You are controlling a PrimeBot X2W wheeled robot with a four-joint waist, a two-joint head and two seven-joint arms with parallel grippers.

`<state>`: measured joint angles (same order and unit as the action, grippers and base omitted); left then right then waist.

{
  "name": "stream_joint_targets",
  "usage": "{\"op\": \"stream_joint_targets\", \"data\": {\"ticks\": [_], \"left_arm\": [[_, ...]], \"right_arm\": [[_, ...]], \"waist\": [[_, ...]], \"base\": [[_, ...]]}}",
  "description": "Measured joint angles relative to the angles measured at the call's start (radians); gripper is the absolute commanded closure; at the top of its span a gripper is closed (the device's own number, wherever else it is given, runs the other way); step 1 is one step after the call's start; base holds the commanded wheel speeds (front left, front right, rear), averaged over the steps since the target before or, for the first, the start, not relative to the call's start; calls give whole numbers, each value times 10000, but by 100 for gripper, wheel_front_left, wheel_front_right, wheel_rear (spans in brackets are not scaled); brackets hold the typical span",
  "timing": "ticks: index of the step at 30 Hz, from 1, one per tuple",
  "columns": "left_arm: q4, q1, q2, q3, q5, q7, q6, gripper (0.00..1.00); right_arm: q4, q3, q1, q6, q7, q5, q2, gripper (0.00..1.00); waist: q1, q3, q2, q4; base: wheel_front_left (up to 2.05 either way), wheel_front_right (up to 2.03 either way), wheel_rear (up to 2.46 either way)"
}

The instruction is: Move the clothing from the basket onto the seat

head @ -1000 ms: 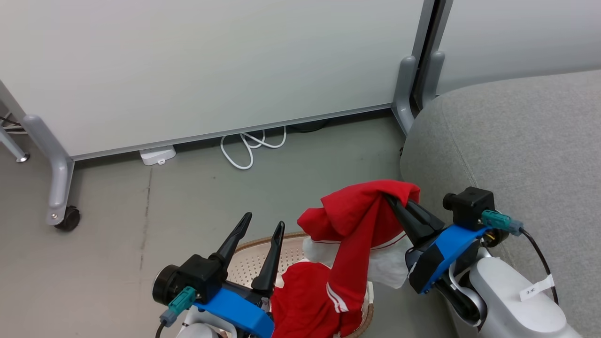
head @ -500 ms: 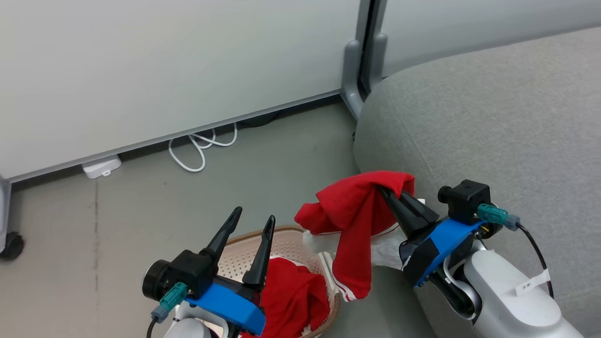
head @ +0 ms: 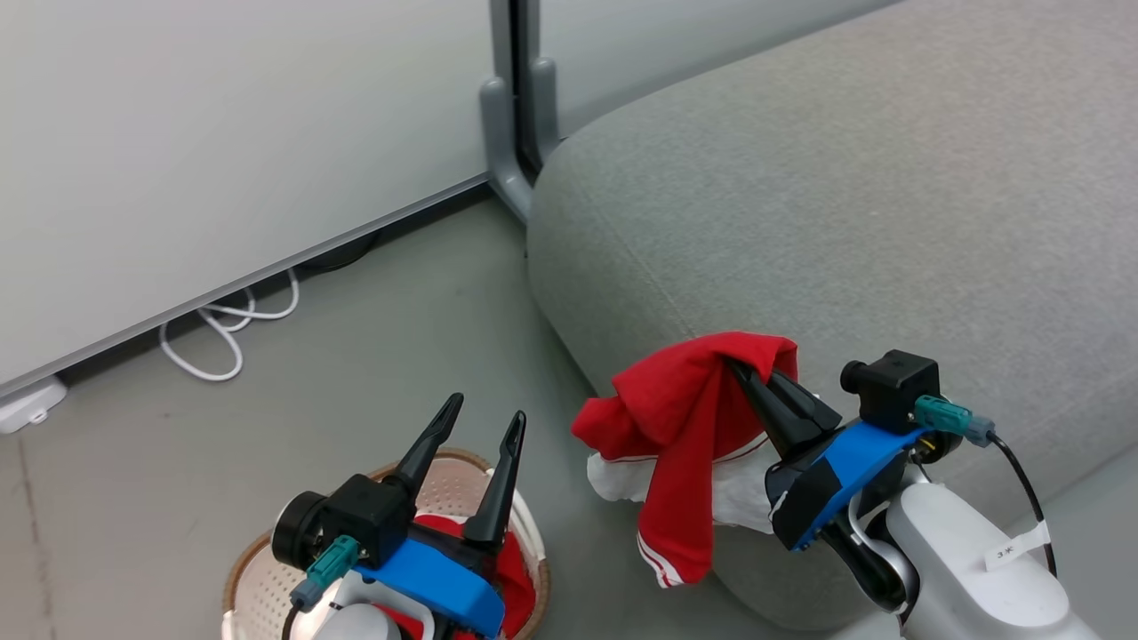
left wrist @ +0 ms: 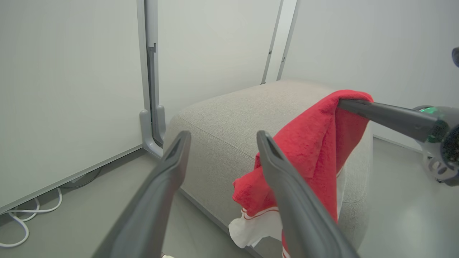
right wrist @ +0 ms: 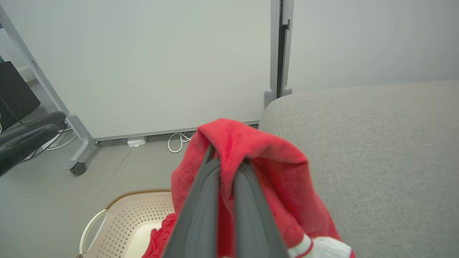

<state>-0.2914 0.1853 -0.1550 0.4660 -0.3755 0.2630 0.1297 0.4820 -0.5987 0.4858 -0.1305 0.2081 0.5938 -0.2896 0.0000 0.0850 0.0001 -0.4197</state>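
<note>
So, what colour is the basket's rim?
Brown, on the basket; right wrist view shows it best.

Jaws spread wide on left gripper (head: 489, 407), pinched together on right gripper (head: 736, 366).

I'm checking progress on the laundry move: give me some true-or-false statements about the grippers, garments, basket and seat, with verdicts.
1. The right gripper is shut on a red garment. True.
2. The left gripper holds clothing. False: it is open and empty, above the basket.
3. A second red garment lies in the basket. True.
4. The held garment lies flat on the seat. False: it hangs from the gripper by the seat's corner.
5. A white cable lies on the floor. True.
</note>
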Motion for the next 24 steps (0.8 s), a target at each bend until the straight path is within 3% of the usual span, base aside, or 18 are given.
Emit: {"op": "stream_joint_targets", "data": {"ticks": [11, 24], "left_arm": [[-59, -3, -13, 19, 58, 0, 0, 0], [-61, 12, -150, 59, 29, 0, 0, 0]], "right_arm": [[-21, 8, -197, 0, 0, 71, 50, 100], [31, 196, -203, 0, 13, 69, 224, 100]], "waist": [[0, -28, 0, -923], [-1, 163, 0, -856]], "base": [[0, 0, 0], [0, 0, 0]]}}
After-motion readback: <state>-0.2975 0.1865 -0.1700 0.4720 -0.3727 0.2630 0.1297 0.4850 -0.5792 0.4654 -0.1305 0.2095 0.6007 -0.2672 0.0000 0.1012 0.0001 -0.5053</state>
